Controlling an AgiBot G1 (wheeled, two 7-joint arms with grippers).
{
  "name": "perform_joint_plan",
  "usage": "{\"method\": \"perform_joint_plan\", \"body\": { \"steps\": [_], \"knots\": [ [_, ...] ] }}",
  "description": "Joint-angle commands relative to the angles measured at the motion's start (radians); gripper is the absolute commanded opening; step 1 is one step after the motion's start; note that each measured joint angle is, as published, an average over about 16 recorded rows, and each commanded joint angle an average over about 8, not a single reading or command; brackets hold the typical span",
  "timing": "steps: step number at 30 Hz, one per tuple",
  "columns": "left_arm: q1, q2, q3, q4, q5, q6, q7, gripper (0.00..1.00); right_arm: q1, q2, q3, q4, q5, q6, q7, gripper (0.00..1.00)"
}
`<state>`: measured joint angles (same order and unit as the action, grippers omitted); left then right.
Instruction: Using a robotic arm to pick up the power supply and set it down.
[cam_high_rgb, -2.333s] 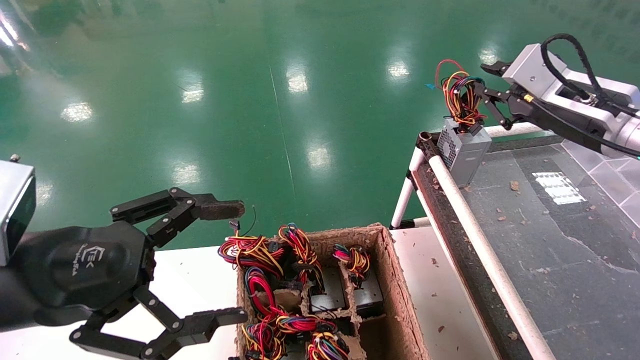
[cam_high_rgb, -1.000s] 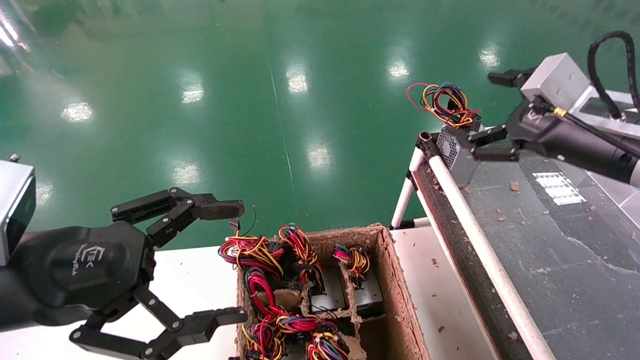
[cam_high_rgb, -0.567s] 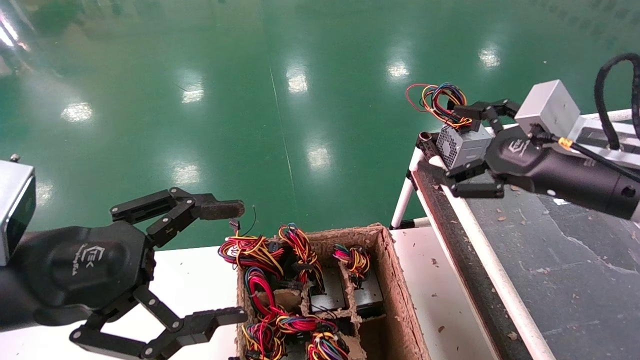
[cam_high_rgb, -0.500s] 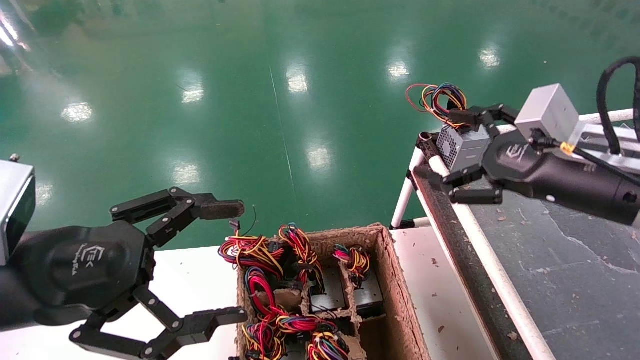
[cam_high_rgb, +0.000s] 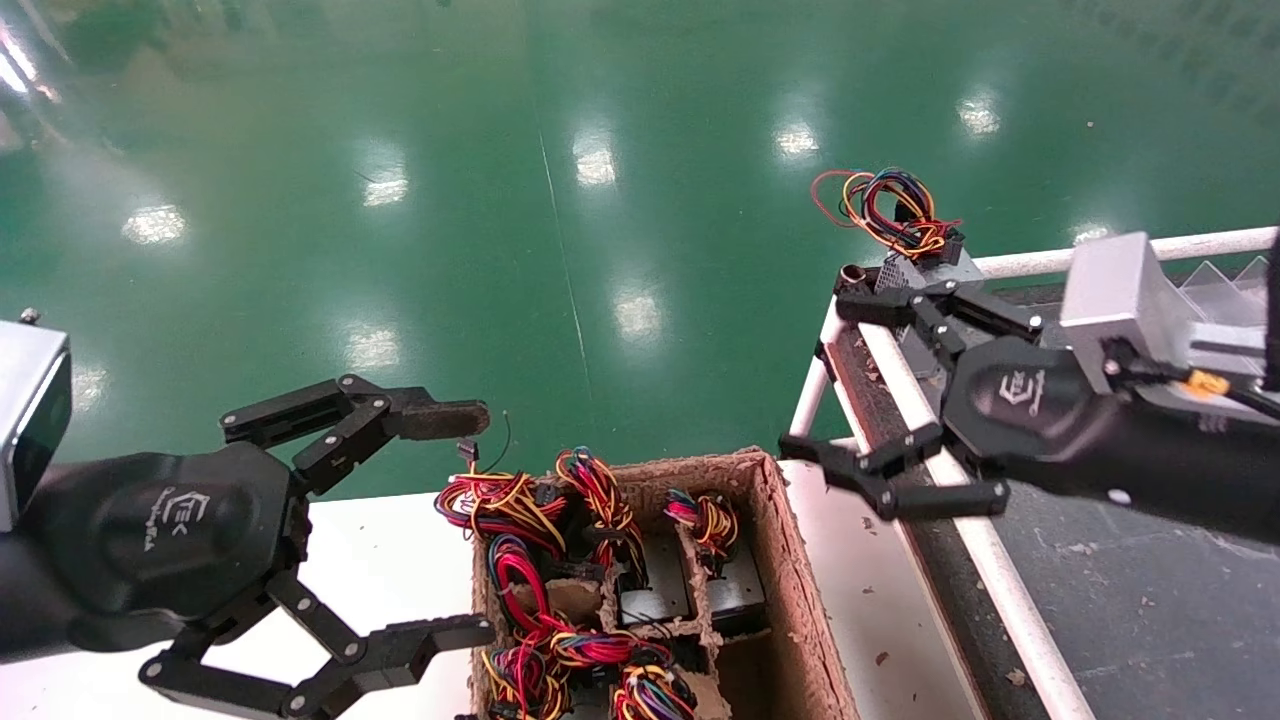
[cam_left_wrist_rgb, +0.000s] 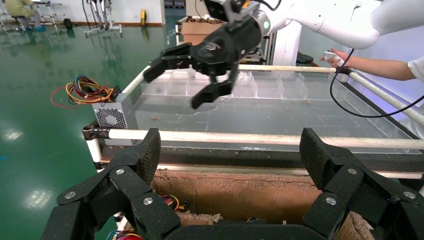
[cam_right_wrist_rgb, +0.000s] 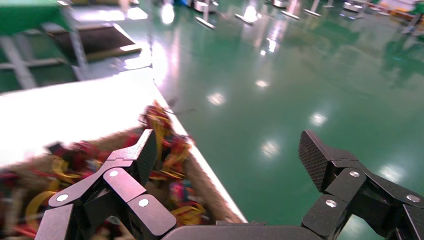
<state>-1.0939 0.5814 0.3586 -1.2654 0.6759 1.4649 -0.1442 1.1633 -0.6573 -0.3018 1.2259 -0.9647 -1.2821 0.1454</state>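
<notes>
The power supply (cam_high_rgb: 948, 266), a small silver-grey box with a perforated grille, stands on the far corner of the grey table (cam_high_rgb: 1100, 580), its coloured wire bundle (cam_high_rgb: 892, 208) flopped on top. The left wrist view shows the power supply (cam_left_wrist_rgb: 114, 114) free, with nothing holding it. My right gripper (cam_high_rgb: 825, 378) hangs open and empty on the near side of it, over the white rail and toward the carton; the right gripper (cam_left_wrist_rgb: 175, 90) also shows in the left wrist view. My left gripper (cam_high_rgb: 455, 525) stays open at the near left, beside the carton.
A brown pulp carton (cam_high_rgb: 790, 560) with divided cells holds several other units with wire bundles. It sits on a white table (cam_high_rgb: 400, 550). White pipe rails (cam_high_rgb: 960, 520) edge the grey table. A person's arm (cam_left_wrist_rgb: 372, 67) reaches in at the far side.
The right gripper let go of the wire bundle, which dropped onto the unit. It then swept open past the box and drew back toward the carton. The left arm has not moved.
</notes>
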Motion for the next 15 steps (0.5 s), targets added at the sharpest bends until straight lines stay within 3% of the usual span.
{"method": "perform_joint_plan", "body": {
  "steps": [1,15],
  "knots": [
    [0.000,0.000,0.000,0.000,0.000,0.000,0.000,1.00,-0.010,0.005,0.003,0.007,0.027,-0.024,0.005,1.00],
    [0.000,0.000,0.000,0.000,0.000,0.000,0.000,1.00,-0.078,0.040,0.020,0.051,0.206,-0.187,0.037,1.00]
  ]
}}
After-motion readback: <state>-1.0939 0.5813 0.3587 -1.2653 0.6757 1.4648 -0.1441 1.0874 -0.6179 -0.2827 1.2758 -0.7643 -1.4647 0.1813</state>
